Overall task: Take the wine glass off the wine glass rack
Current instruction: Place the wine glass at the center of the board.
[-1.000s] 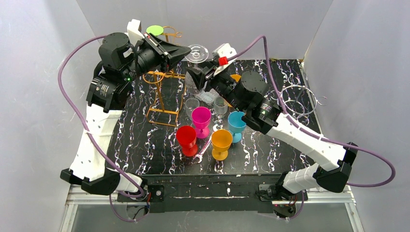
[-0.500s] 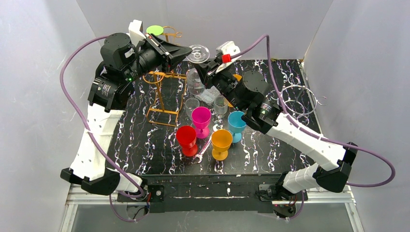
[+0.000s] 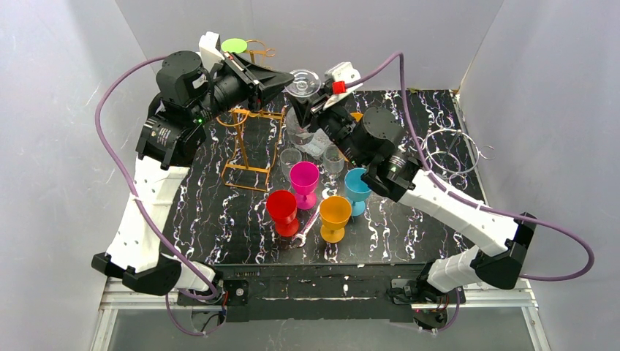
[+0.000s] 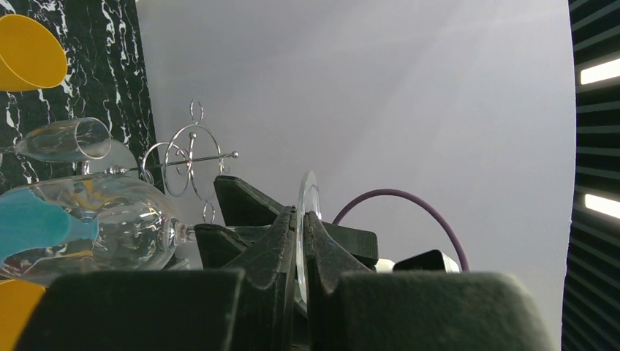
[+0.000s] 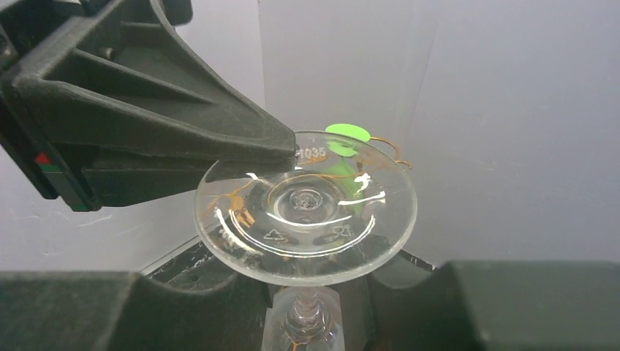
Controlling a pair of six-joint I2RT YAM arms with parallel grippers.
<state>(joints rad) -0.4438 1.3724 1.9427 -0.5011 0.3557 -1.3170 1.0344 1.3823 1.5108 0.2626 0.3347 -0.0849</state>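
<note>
A clear wine glass (image 3: 301, 82) hangs upside down, foot up, to the right of the orange wire rack (image 3: 245, 139) and apart from it. My left gripper (image 3: 286, 76) is shut on the rim of the glass foot (image 4: 308, 208), pinching the disc edge-on; its finger (image 5: 183, 110) reaches the foot from the left. The bowl (image 4: 117, 227) hangs below. My right gripper (image 3: 304, 108) sits just under the foot (image 5: 307, 205). Its fingers stand either side of the stem (image 5: 307, 318) with a gap on both sides, so the right gripper (image 5: 314, 311) is open.
Red (image 3: 281, 208), magenta (image 3: 304, 178), orange (image 3: 335, 213) and teal (image 3: 357, 186) glasses stand mid-table, with small clear glasses (image 3: 290, 157) behind them. A green glass foot (image 3: 234, 44) hangs on the rack's top. A silver wire rack (image 3: 450, 153) stands at the right.
My right gripper has barely moved; its fingers flank the stem just under the foot. The left gripper keeps its hold on the foot, barely moving.
</note>
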